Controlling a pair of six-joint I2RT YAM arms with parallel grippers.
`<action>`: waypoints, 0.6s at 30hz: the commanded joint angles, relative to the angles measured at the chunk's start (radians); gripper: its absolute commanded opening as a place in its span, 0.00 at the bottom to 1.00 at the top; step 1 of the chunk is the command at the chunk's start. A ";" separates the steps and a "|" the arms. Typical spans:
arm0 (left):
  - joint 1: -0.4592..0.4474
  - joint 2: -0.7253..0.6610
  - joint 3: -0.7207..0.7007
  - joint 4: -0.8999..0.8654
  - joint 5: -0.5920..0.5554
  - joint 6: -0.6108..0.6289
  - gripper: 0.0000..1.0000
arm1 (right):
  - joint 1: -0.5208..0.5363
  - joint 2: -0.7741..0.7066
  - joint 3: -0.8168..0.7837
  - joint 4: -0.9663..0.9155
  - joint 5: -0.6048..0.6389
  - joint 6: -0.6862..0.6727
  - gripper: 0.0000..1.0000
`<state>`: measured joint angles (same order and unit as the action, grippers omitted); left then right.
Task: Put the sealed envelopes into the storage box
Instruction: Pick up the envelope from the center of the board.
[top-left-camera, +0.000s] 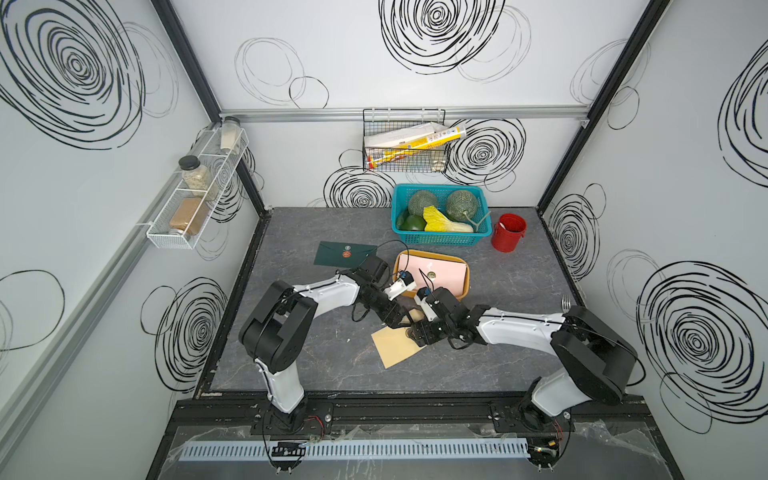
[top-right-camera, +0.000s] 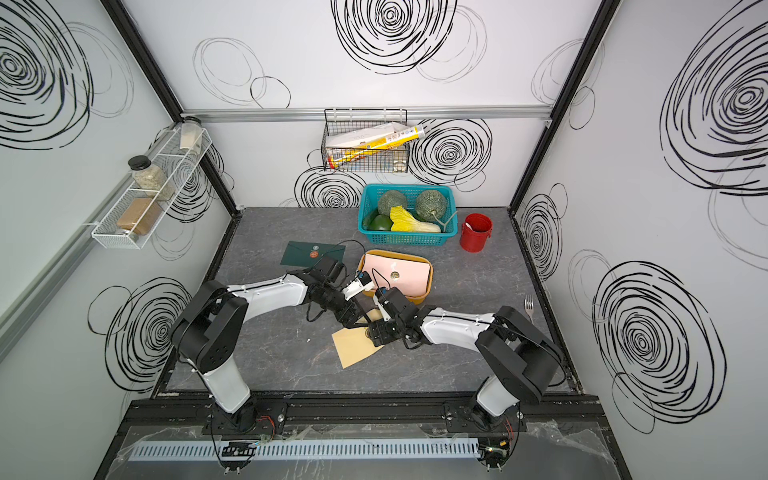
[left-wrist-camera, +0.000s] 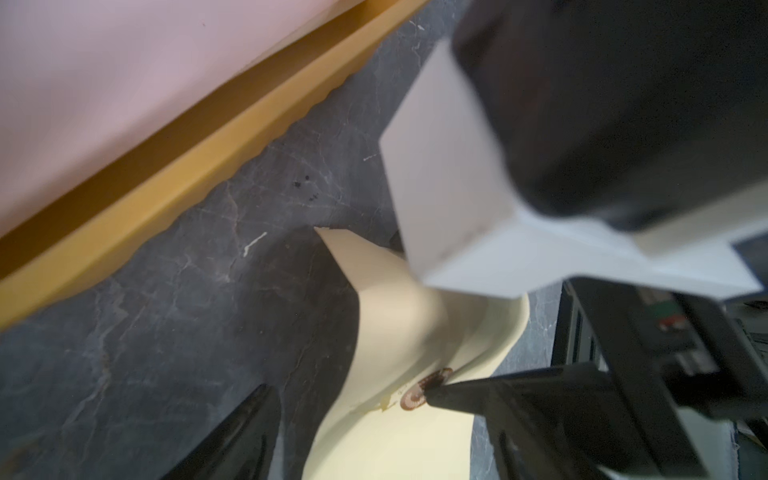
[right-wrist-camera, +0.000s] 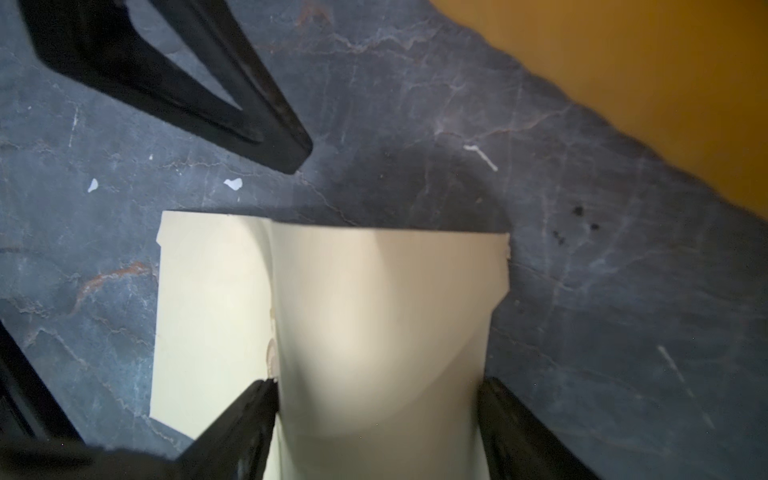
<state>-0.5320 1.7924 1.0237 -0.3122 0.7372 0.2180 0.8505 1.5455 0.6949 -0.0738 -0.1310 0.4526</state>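
A cream envelope (top-left-camera: 395, 347) lies on the dark table in front of the mustard storage box (top-left-camera: 466, 282). In the right wrist view it bows upward (right-wrist-camera: 374, 311) between the fingers of my right gripper (right-wrist-camera: 376, 386), which press on both sides; one fingertip (left-wrist-camera: 434, 399) rests by the round seal. My left gripper (left-wrist-camera: 382, 449) stands open over the same envelope's end, its fingers (right-wrist-camera: 286, 153) apart just above the table. A pink envelope (top-left-camera: 451, 280) lies in the box. A dark green envelope (top-left-camera: 340, 254) lies flat at the back left.
A teal basket (top-left-camera: 440, 240) of vegetables and a red cup (top-left-camera: 508, 232) stand behind the box. A fork (top-left-camera: 566, 301) lies near the right wall. A wire rack hangs on the back wall, a jar shelf on the left wall.
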 joint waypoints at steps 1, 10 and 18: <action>-0.010 0.020 0.018 0.014 0.070 0.025 0.84 | 0.003 0.004 -0.040 -0.122 -0.009 -0.016 0.80; -0.029 0.059 0.029 -0.056 0.158 0.076 0.78 | 0.004 -0.001 -0.034 -0.109 -0.001 -0.035 0.80; -0.037 0.077 0.057 -0.120 0.185 0.104 0.56 | 0.001 0.003 -0.027 -0.116 0.016 -0.052 0.80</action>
<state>-0.5442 1.8568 1.0576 -0.3668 0.8471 0.2817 0.8536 1.5337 0.6914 -0.1047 -0.1307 0.3946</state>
